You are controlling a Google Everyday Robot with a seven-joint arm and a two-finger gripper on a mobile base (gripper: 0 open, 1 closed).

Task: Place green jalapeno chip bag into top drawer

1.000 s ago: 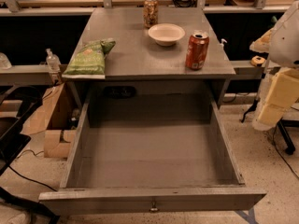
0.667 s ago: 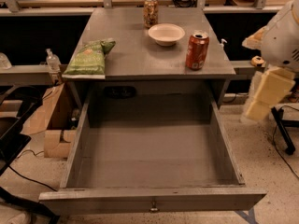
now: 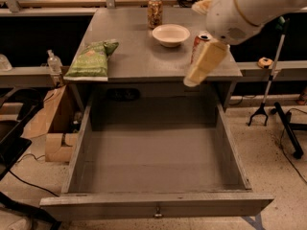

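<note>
The green jalapeno chip bag (image 3: 91, 59) lies flat on the grey table top (image 3: 134, 56), at its front left corner. The top drawer (image 3: 158, 204) is pulled fully out below the table; its inside holds nothing, and a small metal knob (image 3: 157, 213) sits on the front panel. My gripper (image 3: 201, 66), cream-coloured under a white arm, hangs over the table's front right corner, above the drawer's back right. It holds nothing and is well to the right of the bag.
A white bowl (image 3: 171, 34) and a patterned can (image 3: 154, 12) stand on the table's back half. A red soda can (image 3: 198, 44) is partly hidden behind my gripper. A clear bottle (image 3: 54, 61) and cardboard box (image 3: 53, 123) are at left; a black grabber tool (image 3: 268, 90) is at right.
My arm has swung left from beside the table to over its front right corner, now in front of the red can. The bag and the drawer have not moved.
</note>
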